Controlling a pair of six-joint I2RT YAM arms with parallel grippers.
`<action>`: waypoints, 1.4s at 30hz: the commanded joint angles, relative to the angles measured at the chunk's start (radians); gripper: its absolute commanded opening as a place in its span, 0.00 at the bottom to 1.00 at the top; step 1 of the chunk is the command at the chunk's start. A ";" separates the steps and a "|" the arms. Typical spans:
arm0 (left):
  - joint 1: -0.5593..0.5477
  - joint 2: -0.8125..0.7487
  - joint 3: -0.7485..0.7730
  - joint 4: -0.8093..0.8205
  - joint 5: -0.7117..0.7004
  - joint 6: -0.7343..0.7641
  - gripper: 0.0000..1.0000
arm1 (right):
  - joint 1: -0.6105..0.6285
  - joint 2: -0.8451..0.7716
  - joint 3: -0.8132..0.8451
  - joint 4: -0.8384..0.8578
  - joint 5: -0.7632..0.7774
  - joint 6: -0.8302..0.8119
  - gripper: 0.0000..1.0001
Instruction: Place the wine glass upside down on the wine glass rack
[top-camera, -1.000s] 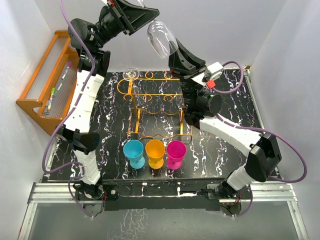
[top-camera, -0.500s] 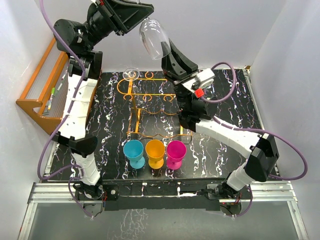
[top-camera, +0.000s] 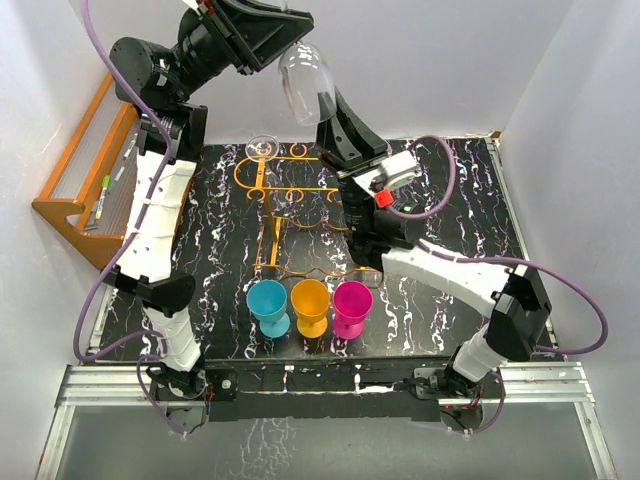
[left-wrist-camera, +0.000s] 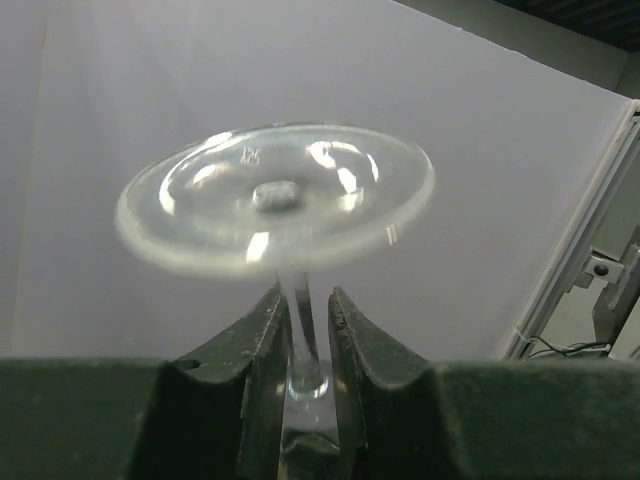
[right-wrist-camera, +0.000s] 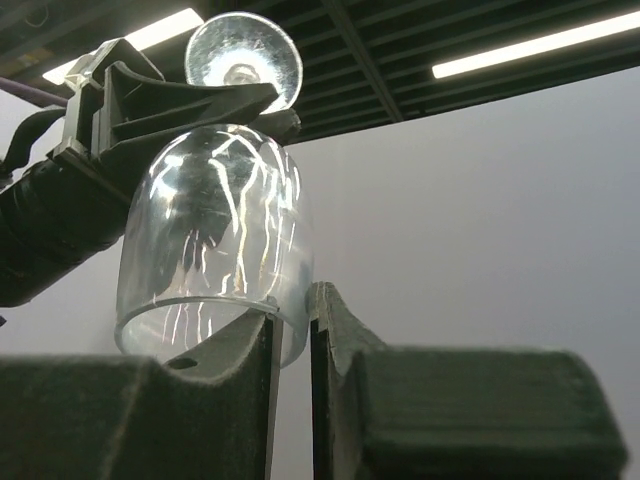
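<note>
**Wine glass aloft, foot up, between both grippers**

The wine glass (top-camera: 303, 85) hangs in the air over the far end of the wine glass rack (top-camera: 300, 190), well above its orange wires. Compared with a second ago it sits further left. Its bowl has swung from a clear slant to pointing nearly straight down. The right arm has stretched leftward after it, and the left arm has drawn up and to the left.

The glass is inverted, with the foot uppermost and the mouth down. Its long axis is steep with a slight lean.

The left gripper (left-wrist-camera: 305, 295) has the stem between its fingers just under the foot. They lie close on either side with a sliver of light along one, so whether they pinch it cannot be told. The right gripper (right-wrist-camera: 292, 315) comes from below, its fingers nipped together on the wall of the bowl at the rim.

The rack stands on a black, white-veined table (top-camera: 450, 220). A clear glass foot (top-camera: 262, 147) shows at the rack's far-left corner. A blue goblet (top-camera: 268, 303), an orange goblet (top-camera: 311, 303) and a magenta goblet (top-camera: 352, 303) stand in a row at its near side. A stepped wooden shelf (top-camera: 70, 190) carrying markers (top-camera: 120, 170) sits at the table's left edge. White walls (top-camera: 420, 60) close the space, and the right wrist view catches a dark ceiling with strip lights (right-wrist-camera: 540, 45).
</note>
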 joint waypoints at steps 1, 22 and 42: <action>-0.028 -0.036 0.003 -0.003 0.027 0.063 0.25 | 0.035 0.013 -0.021 0.062 0.029 -0.060 0.08; -0.017 -0.094 0.014 -0.140 0.023 0.179 0.53 | 0.038 -0.018 -0.049 0.193 0.081 -0.170 0.08; 0.016 -0.115 -0.044 -0.145 0.013 0.155 0.39 | 0.037 -0.055 -0.073 0.249 0.086 -0.185 0.08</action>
